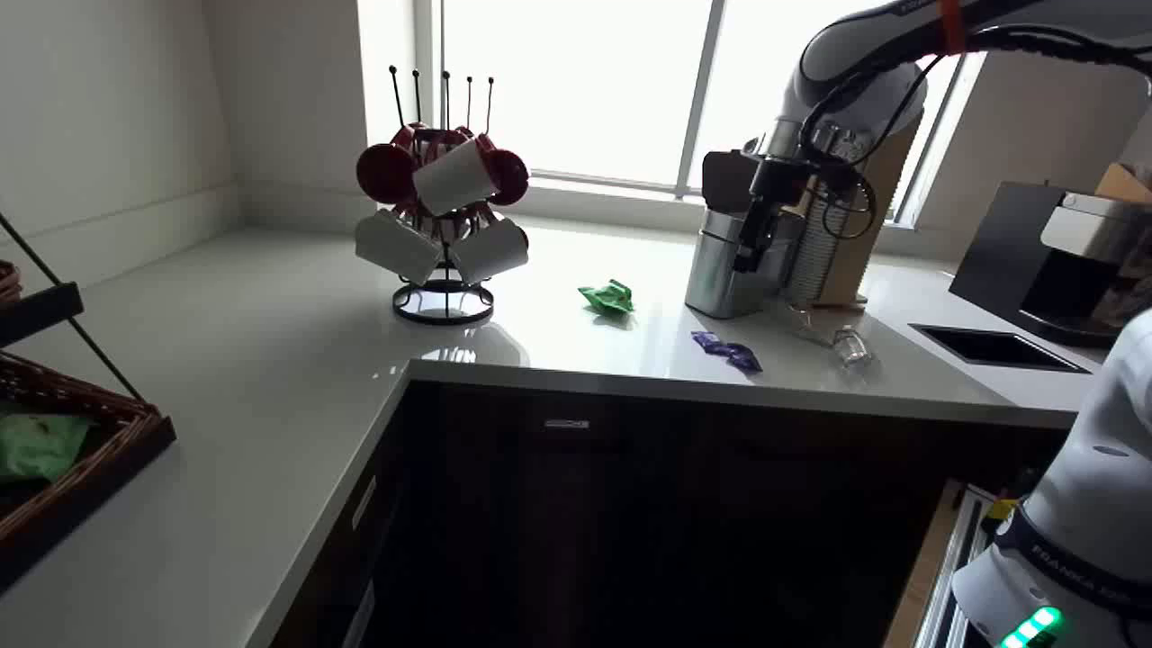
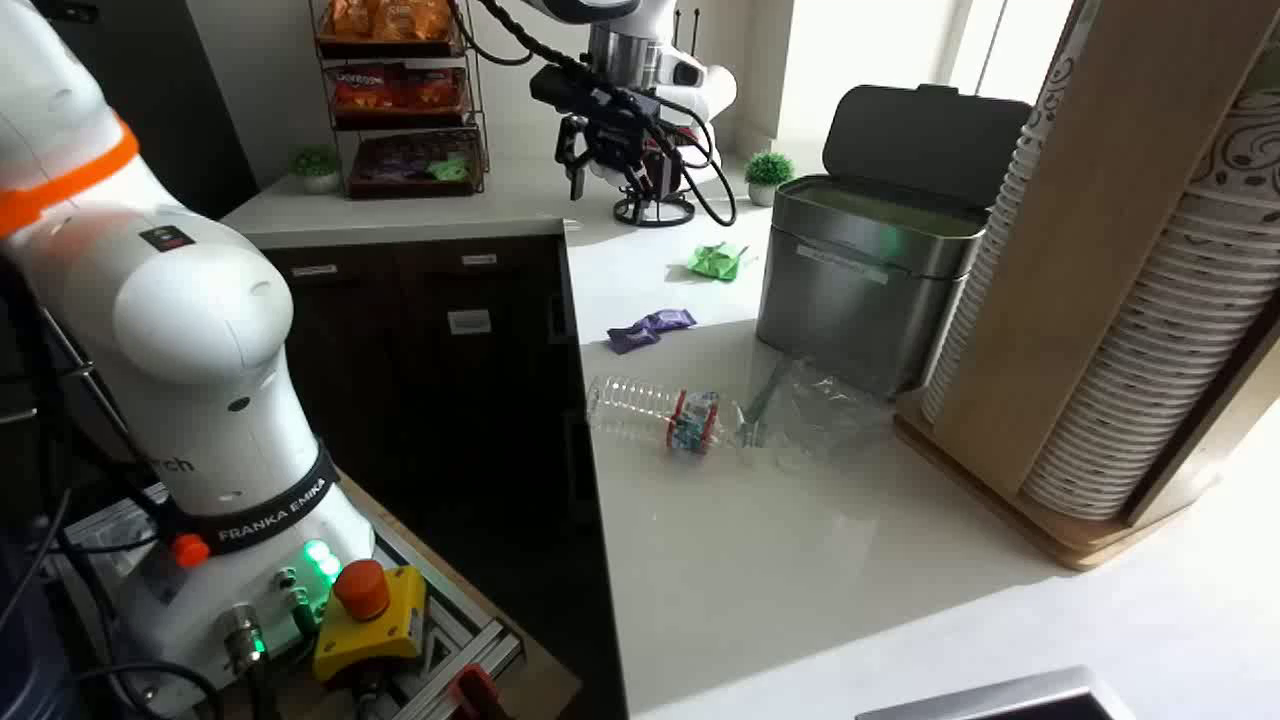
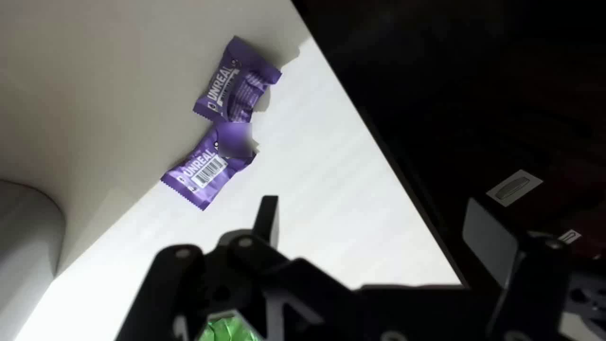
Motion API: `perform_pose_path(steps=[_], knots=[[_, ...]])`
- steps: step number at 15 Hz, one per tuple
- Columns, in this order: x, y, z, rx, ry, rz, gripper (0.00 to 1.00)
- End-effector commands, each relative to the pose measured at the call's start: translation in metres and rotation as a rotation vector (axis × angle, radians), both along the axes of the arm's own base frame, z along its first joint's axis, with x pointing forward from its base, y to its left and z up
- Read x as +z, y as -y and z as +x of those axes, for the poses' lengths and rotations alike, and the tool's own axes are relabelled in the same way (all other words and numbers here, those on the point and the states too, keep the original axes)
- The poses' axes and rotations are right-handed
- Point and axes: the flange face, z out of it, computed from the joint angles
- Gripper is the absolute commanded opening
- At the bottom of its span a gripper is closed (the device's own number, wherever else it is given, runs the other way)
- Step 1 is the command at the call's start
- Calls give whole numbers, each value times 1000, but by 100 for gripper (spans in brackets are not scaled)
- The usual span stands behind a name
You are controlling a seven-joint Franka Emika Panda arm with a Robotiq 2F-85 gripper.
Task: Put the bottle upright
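1. Eyes on the bottle [image 2: 640, 405]: it's lying on its side on the counter [image 2: 760, 580], see-through and ribbed, base toward the front edge.
2. A red-edged label [image 2: 692, 421] wraps it closer to the neck, and right by that neck sits crumpled clear film [image 2: 830, 415]; whether the 2 touch, I can't tell from here.
3. Up in the air hangs the pincer [image 3: 371, 213], well apart from the bottle, its 2 fingers [image 3: 269, 219] spread wide, pale counter and dark cabinet front [image 3: 426, 118] showing through the gap in the wrist view.
4. Beyond those fingers, 2 purple packets [image 3: 232, 85] touch each other, both lettered UNREAL.
5. Farther along the counter, 1 green packet [image 2: 716, 262], crumpled.
6. Here's the steel canister [image 2: 850, 290], upright, dark lid [image 2: 920, 145] raised, and near it the wooden holder [image 2: 1055, 280] with its stacked paper cups [image 2: 1110, 420].
7. Over by the window [image 1: 576, 81], in an exterior view, the black rack [image 1: 443, 319] carries red and white mugs [image 1: 454, 178].
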Motion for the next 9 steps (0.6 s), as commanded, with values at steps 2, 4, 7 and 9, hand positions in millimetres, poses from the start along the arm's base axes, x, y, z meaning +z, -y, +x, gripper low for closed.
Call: perform_pose_path(steps=[2, 4, 7, 9], knots=[[0, 0, 0, 0, -1, 0, 100], [0, 0, 0, 0, -1, 0, 100], [0, 0, 0, 0, -1, 0, 100], [8, 10, -17, -58, -27, 6, 100]])
